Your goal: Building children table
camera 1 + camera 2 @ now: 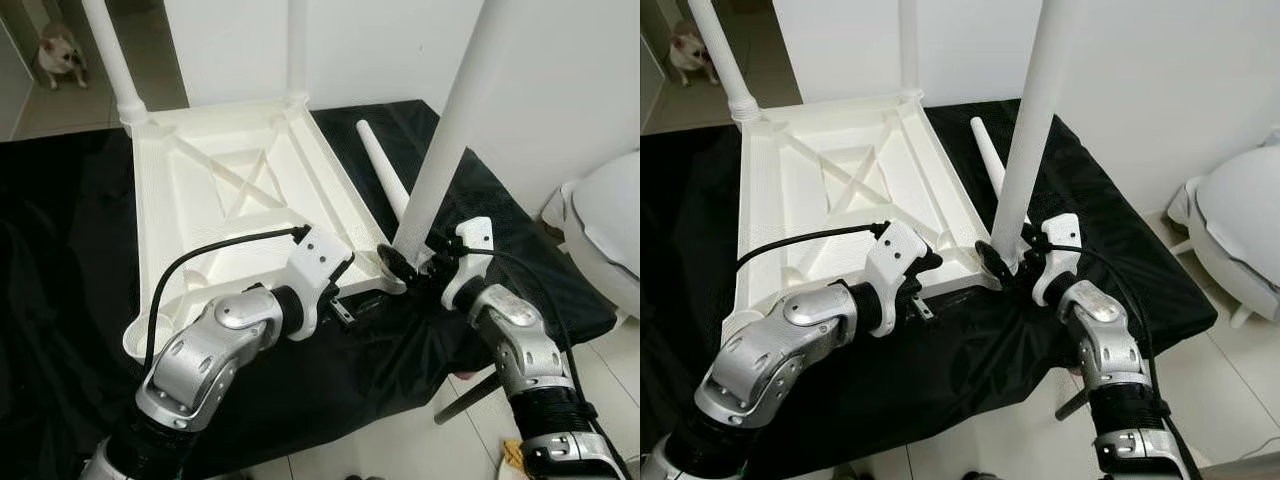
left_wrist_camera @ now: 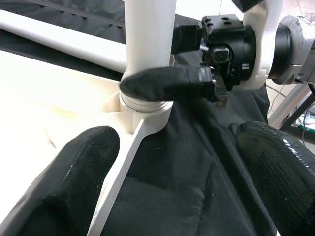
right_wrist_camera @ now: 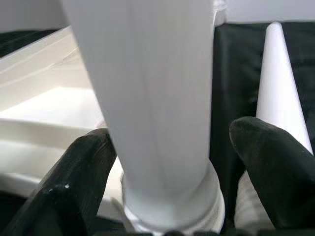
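A white table top (image 1: pixel 230 180) lies upside down on a black cloth (image 1: pixel 60 250). White legs stand upright at its far left corner (image 1: pixel 115 60), its far right corner (image 1: pixel 297 45) and its near right corner (image 1: pixel 450 120). A loose leg (image 1: pixel 385 170) lies on the cloth just right of the top. My right gripper (image 1: pixel 405 265) is open around the base of the near right leg (image 3: pixel 157 98), one finger (image 2: pixel 162 83) lying across the collar. My left gripper (image 2: pixel 174 142) is open at the top's near edge, one finger over the white rim, the other over cloth.
The cloth ends just beyond my right arm, where tiled floor and a thin metal strut (image 1: pixel 470 395) show. A rounded white object (image 1: pixel 610 230) stands at the right. A small dog (image 1: pixel 60 50) sits on the floor at the far left. A white wall runs behind.
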`<state>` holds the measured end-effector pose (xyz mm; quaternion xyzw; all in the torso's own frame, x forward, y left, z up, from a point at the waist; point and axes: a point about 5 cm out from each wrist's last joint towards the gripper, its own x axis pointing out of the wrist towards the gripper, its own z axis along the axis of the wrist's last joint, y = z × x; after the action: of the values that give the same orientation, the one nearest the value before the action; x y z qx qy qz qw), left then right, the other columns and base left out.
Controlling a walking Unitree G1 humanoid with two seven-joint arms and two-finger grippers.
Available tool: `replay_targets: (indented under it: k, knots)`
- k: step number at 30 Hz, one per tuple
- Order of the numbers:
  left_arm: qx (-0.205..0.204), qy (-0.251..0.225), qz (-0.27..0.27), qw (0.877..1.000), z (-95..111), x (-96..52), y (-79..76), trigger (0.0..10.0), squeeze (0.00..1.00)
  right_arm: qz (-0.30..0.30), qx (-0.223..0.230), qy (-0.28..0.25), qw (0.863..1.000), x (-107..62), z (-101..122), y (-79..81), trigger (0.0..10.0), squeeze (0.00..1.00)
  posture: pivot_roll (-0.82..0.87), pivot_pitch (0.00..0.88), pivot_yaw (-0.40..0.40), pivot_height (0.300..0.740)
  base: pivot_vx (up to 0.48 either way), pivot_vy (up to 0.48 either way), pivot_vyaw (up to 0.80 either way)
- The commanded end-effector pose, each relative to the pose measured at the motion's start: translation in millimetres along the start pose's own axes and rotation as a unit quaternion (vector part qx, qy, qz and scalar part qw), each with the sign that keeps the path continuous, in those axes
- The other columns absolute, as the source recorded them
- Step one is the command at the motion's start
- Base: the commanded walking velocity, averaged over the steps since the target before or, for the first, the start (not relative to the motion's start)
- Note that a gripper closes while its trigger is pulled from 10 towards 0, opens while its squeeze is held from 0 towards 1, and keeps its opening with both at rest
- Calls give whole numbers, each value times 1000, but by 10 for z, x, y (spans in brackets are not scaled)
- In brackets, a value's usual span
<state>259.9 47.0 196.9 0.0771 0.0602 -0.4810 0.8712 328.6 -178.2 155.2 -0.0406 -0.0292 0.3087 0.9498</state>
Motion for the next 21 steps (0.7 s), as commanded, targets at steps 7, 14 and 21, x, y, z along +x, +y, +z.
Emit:
replay_targets:
  k: [7, 14, 21]
  knots:
    - [0, 5, -4, 1000, -12, 9, -3, 10000, 0, 21, -5, 10, 1000, 65, -56, -91, 10000, 0, -25, 74, 10, 740, 0, 0, 0]
    - [1, 6, -5, 1000, -14, 14, -5, 10000, 0, 24, -13, 1, 1000, 123, -37, -100, 10000, 0, -24, 69, 11, 740, 0, 0, 0]
    - [0, 5, -6, 1000, -10, 20, -16, 10000, 0, 34, -22, -2, 999, 155, -14, -105, 8824, 0, -23, 67, 4, 740, 0, 0, 0]
